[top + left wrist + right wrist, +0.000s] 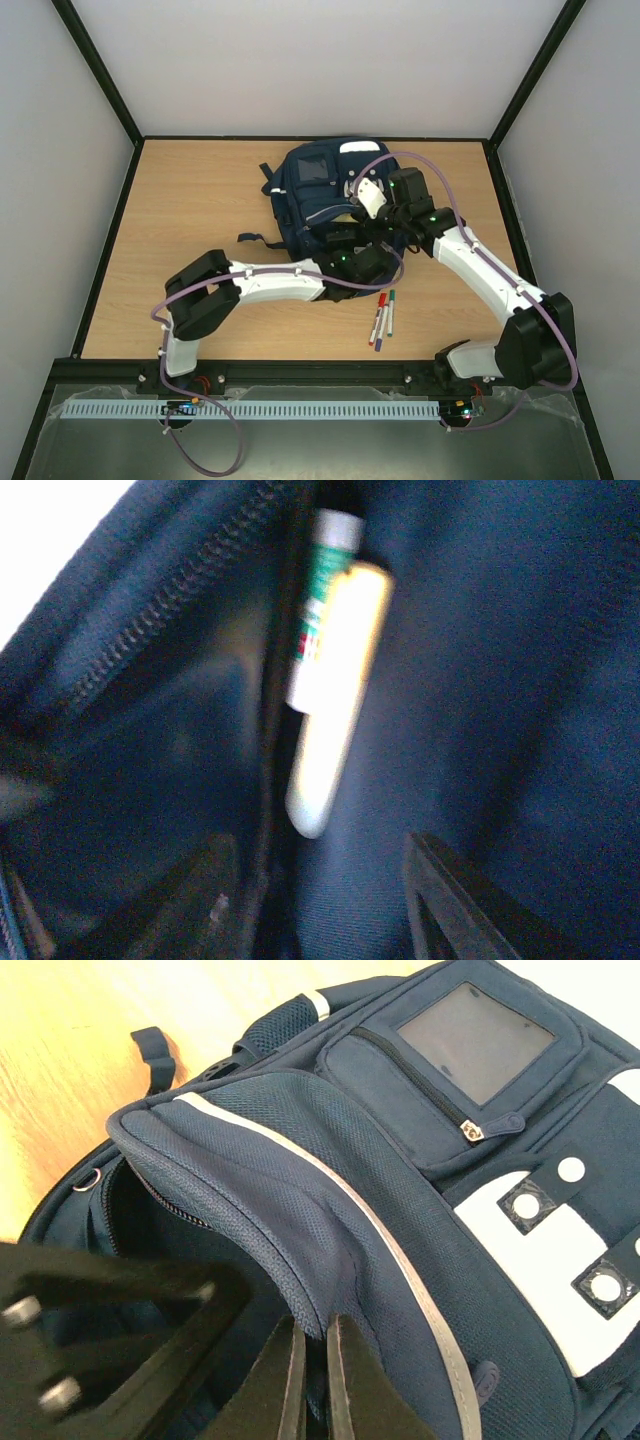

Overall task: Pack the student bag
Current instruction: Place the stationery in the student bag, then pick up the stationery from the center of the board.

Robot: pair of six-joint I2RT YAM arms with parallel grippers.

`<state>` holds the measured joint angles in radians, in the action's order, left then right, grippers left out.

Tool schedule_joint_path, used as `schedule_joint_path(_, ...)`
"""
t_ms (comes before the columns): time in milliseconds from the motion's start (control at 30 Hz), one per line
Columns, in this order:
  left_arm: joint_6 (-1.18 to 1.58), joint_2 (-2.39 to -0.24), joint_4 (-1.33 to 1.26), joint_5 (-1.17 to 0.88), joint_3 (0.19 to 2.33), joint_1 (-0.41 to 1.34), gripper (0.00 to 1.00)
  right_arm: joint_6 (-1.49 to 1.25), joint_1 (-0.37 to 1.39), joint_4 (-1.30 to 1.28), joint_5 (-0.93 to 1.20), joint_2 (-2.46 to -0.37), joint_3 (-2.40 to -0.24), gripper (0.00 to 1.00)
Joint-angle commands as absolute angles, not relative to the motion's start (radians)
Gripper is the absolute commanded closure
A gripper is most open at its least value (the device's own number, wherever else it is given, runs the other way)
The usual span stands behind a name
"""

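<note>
Pale wooden worktop [200, 210] under everything. Just past its middle toward 12 o'clock, lying front-up: the student bag [305, 195], navy fabric with white stripes, grey-white square patch at its 12 o'clock end, opened mouth at its 6 o'clock end.

Reaching in from 7 o'clock, the left arm [270, 282]; from 4 o'clock, the right arm [480, 265]; both meeting over the bag's near half.

From the right wrist: the bag's mesh-covered flap [280, 1190] raised off the mouth, its edge pinched between the fingers of the right end effector [315, 1340], closed tight on the fabric.

Left end effector [320, 855] down inside the bag, fingers standing apart, gripping nothing.

Just beyond those fingers, toward 12 o'clock in the left wrist view, lying along a seam beside a zip: a green-banded marker [318, 620] and, overlapping it, a pale rounded tube [335, 730], both blurred.

On the bare worktop at 5 o'clock of the bag, near but apart from it: three markers [383, 318] side by side, with green, red and purple ends.
</note>
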<state>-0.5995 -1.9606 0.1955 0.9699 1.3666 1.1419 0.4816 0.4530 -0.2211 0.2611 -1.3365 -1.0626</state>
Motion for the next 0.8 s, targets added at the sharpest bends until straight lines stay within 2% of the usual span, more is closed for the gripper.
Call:
schedule_joint_path(0,-0.576,-1.847,0.204,0.997,1.320,1.225,0.51,0.457,0.460,-0.210,0.295,-1.316,-1.067,0.99)
schedule_joint_path(233,-0.534,-1.648,0.200,0.973,1.172,1.333,0.48,0.459,0.460,-0.210,0.304,-1.334,-1.060,0.99)
schedule_joint_path(400,-0.437,-1.485,0.160,0.940,1.034,1.301,0.43,0.480,0.458,-0.205,0.302,-1.353,-1.038,0.99)
schedule_joint_path(433,-0.390,-1.458,0.148,0.914,1.013,1.254,0.40,0.480,0.454,-0.204,0.307,-1.361,-1.036,0.92)
schedule_joint_path(500,-0.283,-1.410,0.146,0.796,0.981,1.137,0.40,0.481,0.443,-0.207,0.311,-1.382,-1.035,0.70)
schedule_joint_path(567,-0.238,-1.355,0.095,0.675,0.938,1.052,0.39,0.492,0.436,-0.214,0.291,-1.396,-1.039,0.58)
schedule_joint_path(767,-0.199,-1.334,0.009,0.494,0.927,0.937,0.34,0.537,0.407,-0.191,0.215,-1.359,-0.960,0.52)
